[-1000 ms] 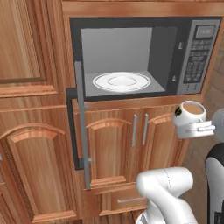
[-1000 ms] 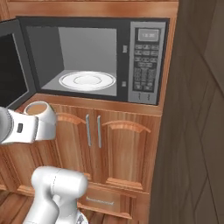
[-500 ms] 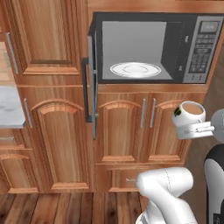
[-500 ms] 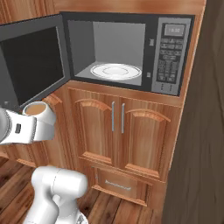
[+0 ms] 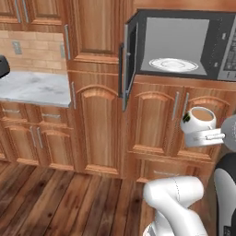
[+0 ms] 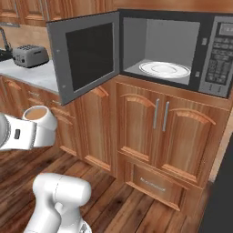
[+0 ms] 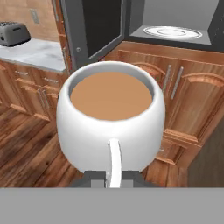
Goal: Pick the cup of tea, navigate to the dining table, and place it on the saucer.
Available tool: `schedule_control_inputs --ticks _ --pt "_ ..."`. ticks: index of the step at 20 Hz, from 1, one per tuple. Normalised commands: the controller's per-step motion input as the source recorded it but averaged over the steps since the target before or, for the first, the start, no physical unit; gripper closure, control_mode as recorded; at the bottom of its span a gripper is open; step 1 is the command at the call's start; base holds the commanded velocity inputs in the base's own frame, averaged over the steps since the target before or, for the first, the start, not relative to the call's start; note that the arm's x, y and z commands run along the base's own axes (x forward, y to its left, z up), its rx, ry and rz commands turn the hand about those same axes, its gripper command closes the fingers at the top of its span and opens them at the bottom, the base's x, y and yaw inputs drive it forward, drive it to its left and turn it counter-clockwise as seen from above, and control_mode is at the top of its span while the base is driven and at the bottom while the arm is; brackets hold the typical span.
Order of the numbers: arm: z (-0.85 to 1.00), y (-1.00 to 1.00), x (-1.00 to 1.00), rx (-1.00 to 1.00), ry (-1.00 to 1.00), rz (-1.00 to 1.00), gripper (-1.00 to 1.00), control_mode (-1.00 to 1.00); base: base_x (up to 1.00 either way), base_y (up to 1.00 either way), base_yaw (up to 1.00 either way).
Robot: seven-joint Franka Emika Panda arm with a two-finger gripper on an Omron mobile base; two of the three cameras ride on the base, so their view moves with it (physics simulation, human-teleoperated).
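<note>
Cup of tea [image 5: 199, 120] is carried upright at the hand [image 5: 206, 136], level with the lower cabinet doors, brown liquid near the rim and not spilling. In the hand view the cup [image 7: 111, 120] sits directly in front of the camera, handle turned toward it. The hand's fingers show at the bottom of that view, closed on the cup's handle; the cup is judged to be gripped, since it is held clear of any surface.

An open microwave [image 6: 159, 50] is seen ahead, with a white plate [image 6: 164, 69] left inside. A marble bench [image 5: 34, 87] with a toaster [image 6: 30, 55] lies off to the left.

The upright, low carry is judged deliberate: it keeps the tea level for driving. Dining table and saucer are yet to be reached; the pick step looks done.
</note>
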Motion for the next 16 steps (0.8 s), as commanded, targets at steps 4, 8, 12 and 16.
schedule_control_inputs --ticks 4,8,12,16 --pt "0.0 0.0 0.0 0.0 0.0 0.0 1.0 1.0 -0.46 0.2 0.47" --pt "0.0 0.0 0.0 0.0 0.0 0.0 1.0 1.0 -0.36 0.23 0.52" --pt "0.0 0.0 0.0 0.0 0.0 0.0 1.0 1.0 -0.33 0.24 0.53" --pt "0.0 0.0 0.0 0.0 0.0 0.0 1.0 1.0 -0.28 0.24 0.53"
